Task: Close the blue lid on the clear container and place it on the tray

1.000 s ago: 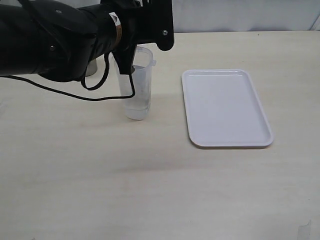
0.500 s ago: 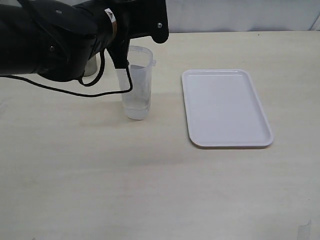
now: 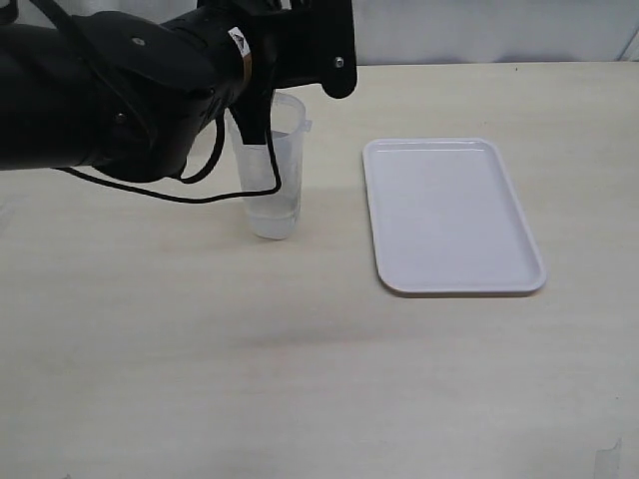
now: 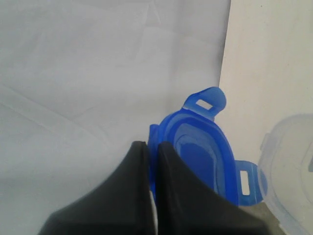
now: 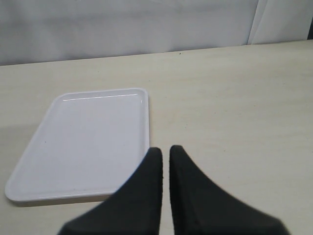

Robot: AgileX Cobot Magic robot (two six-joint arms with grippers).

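Plainly, pale table (image 3: 300, 379), white backdrop (image 3: 479, 30), left jaws seemingly pinching blue lid (image 4: 195, 147), right jaws closed.

Black right claw (image 5: 165, 149) closed, its two fingers almost touching with a thin gap, held over the pale wood-grain desk (image 5: 234, 98). White tray (image 5: 88, 142) lies flat on the desk, one long edge just beside the fingertips. Light grey backdrop (image 5: 122, 24) runs along the desk's far edge.
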